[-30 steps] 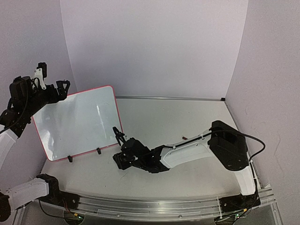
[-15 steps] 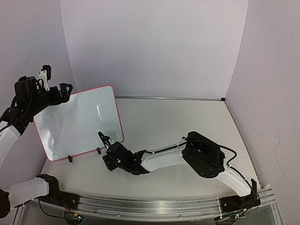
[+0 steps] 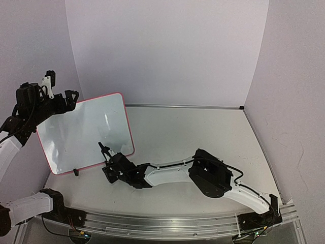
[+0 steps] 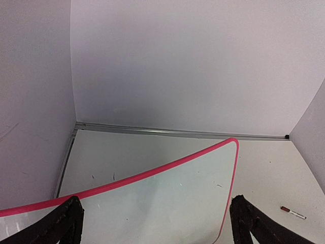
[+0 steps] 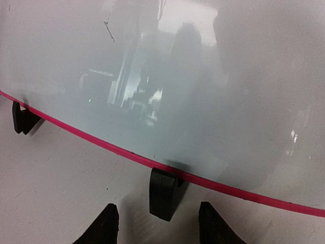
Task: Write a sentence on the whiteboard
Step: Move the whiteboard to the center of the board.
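The whiteboard (image 3: pixel 84 133) stands tilted on the table at the left, with a pink frame and black clip feet. Its face is blank apart from a few tiny dark marks; no sentence shows. It also shows in the left wrist view (image 4: pixel 167 213) and the right wrist view (image 5: pixel 203 76). My left gripper (image 3: pixel 70 96) is open at the board's top left corner, its fingers both on the near side of the top edge (image 4: pixel 157 199). My right gripper (image 3: pixel 105 151) is open and low on the table, its fingertips (image 5: pixel 109 213) flanking the right clip foot (image 5: pixel 165 195) without touching it.
A small marker (image 4: pixel 293 213) lies on the table to the right of the board. The left clip foot (image 3: pixel 75 172) sits near the table's left side. Lilac walls close in the back and both sides. The right arm stretches low across the table's front.
My right gripper has slid left along the table to the board's right clip foot. My left gripper shifted slightly right at the board's top corner, then held.
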Robot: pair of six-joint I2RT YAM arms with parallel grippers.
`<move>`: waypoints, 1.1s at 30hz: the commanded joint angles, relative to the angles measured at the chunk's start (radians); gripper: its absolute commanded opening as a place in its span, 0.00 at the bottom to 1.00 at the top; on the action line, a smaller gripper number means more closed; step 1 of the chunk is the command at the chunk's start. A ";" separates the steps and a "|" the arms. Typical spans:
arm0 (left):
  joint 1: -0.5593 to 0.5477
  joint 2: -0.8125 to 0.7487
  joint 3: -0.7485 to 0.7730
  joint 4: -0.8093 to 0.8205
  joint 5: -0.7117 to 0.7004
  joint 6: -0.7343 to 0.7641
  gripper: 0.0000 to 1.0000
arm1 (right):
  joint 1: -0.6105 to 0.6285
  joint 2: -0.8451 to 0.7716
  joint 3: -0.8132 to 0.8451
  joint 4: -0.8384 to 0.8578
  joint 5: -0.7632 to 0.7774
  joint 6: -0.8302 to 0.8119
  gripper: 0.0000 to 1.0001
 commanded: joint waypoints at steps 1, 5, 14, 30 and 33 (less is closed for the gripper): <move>0.003 -0.002 0.024 0.014 0.000 -0.008 1.00 | 0.007 0.071 0.070 -0.064 0.006 -0.001 0.45; 0.004 -0.001 0.024 0.015 0.004 -0.010 1.00 | 0.006 0.096 0.101 -0.068 0.056 0.007 0.38; 0.004 0.003 0.023 0.015 0.004 -0.009 1.00 | 0.007 0.128 0.126 -0.057 0.079 0.000 0.21; 0.003 0.002 0.014 0.036 0.068 -0.011 0.99 | 0.010 0.055 0.001 0.020 0.166 0.002 0.00; 0.004 -0.003 0.014 0.038 0.081 -0.008 1.00 | 0.011 0.033 -0.031 0.020 0.197 0.029 0.00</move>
